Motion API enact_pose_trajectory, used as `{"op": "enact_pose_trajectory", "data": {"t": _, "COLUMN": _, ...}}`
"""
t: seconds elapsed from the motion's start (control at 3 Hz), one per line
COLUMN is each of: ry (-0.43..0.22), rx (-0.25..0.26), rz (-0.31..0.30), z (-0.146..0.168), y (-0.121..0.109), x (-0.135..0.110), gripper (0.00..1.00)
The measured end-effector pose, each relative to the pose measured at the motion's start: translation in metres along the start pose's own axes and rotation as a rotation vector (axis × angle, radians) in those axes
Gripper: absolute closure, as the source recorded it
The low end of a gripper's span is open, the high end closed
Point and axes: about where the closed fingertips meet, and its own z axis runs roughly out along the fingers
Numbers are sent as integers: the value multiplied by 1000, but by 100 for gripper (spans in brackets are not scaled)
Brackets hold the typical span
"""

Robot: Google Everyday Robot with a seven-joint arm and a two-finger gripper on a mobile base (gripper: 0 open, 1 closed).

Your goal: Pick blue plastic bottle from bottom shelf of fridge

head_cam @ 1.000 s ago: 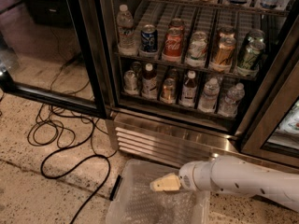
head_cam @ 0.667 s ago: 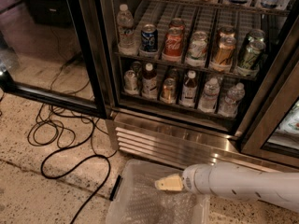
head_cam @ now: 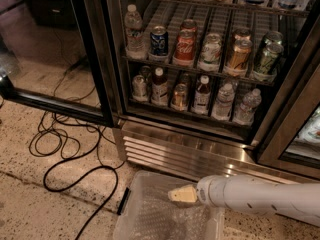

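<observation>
The fridge (head_cam: 200, 154) stands open, its glass door (head_cam: 55, 49) swung out to the left. Its bottom shelf (head_cam: 190, 111) holds a front row of bottles and cans. Two slim dark bottles with white caps stand there, one at the left (head_cam: 159, 86) and one in the middle (head_cam: 202, 95). I cannot tell which of them is the blue plastic bottle. My gripper (head_cam: 182, 195) is a cream tip on a white arm. It points left, low in front of the fridge's base grille, well below and in front of the shelf, and holds nothing.
Clear water bottles (head_cam: 223, 101) stand at the shelf's right and small cans (head_cam: 139, 86) at its left. The rack above holds cans (head_cam: 185, 46). A clear plastic bin (head_cam: 160, 219) sits on the floor under the gripper. Black cables (head_cam: 70, 149) loop across the floor to the left.
The white forearm has sunk a little and lies flatter. The gripper tip has barely shifted. Nothing in the fridge has moved.
</observation>
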Motion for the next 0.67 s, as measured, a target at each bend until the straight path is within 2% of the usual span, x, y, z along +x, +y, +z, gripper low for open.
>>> {"op": "enact_pose_trajectory", "data": {"t": 0.33, "ry": -93, "rx": -20, "rz": 47, "z": 20, "y": 6, "x": -19, "gripper": 0}}
{"op": "enact_pose_trajectory", "data": {"t": 0.67, "ry": -200, "rx": 32, "rz": 77, "z": 30, "y": 4, "x": -40, "gripper": 0}}
